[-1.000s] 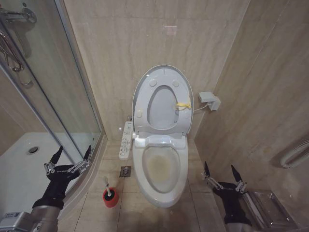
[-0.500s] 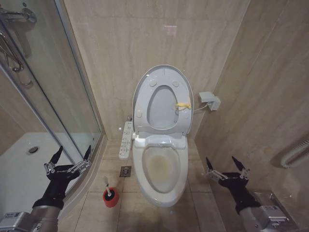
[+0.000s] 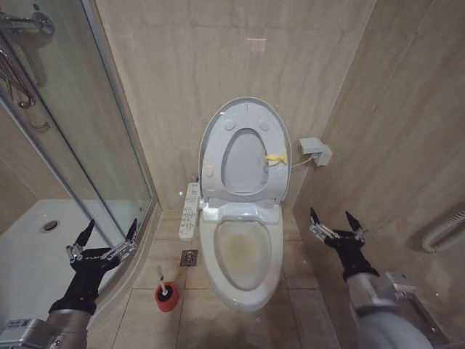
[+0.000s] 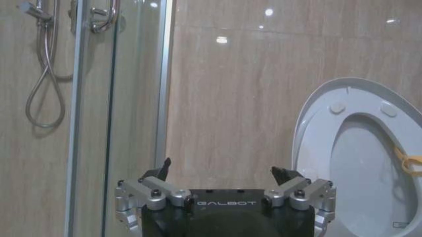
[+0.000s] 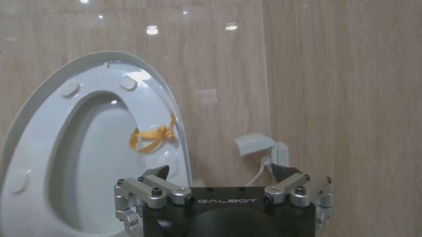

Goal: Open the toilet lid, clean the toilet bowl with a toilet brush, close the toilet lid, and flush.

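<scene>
toilet lid (image 3: pixel 245 149) raised, right end effector (image 3: pixel 333 226) open — beside toilet bowl (image 3: pixel 243 254)

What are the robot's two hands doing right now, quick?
Left gripper: open, holding nothing, beside the shower glass.
Right gripper: open, holding nothing, to the right of the toilet bowl.

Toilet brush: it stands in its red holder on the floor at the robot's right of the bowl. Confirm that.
Not quite: the head view shows the toilet brush standing in its red holder on the floor at the robot's left of the toilet bowl.
</scene>
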Tool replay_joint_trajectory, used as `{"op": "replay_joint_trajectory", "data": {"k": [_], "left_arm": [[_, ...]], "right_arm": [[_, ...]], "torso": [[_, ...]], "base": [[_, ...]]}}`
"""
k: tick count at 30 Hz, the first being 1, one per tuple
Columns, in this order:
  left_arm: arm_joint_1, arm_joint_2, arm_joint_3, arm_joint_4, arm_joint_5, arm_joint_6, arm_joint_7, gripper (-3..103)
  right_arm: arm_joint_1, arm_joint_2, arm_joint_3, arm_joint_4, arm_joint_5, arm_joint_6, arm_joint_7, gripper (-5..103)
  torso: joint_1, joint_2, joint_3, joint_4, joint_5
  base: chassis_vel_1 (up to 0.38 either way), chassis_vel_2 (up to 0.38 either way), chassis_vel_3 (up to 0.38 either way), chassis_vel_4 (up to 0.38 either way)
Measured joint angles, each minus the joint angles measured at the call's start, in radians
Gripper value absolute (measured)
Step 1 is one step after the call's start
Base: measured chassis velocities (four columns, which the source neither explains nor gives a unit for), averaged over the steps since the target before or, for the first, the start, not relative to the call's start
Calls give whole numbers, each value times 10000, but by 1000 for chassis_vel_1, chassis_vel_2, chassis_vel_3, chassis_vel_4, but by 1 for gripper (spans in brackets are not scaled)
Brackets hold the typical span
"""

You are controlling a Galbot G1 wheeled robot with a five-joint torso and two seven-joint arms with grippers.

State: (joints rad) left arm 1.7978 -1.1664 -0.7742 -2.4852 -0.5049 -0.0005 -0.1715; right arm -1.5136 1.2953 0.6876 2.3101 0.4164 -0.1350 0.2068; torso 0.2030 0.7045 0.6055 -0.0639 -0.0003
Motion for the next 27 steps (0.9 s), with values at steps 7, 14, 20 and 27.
{"op": "replay_joint_trajectory", "data": {"k": [7,14,20,27], "left_arm": [[0,0,0,0,0,0,0,100],[0,0,0,0,0,0,0,100],[0,0,1,0,0,0,0,100],[0,0,0,0,0,-1,0,100]], "right_arm": [[1294,-186,-168,-1180,238,-29,246,100],[3593,-817,-555,-2743,720,-171,490,100],[5541,-1250,-1104,-4108,888,-203,751,100],[7783,-1275,-1911,-6105,496,518,837,100]], "torso": [[0,-1,0,-2,6],[0,-1,0,-1,4],[1,-1,1,-3,3],[1,-1,1,0,4]], "base": [[0,0,0,0],[0,0,0,0],[0,0,0,0],[0,0,0,0]]}}
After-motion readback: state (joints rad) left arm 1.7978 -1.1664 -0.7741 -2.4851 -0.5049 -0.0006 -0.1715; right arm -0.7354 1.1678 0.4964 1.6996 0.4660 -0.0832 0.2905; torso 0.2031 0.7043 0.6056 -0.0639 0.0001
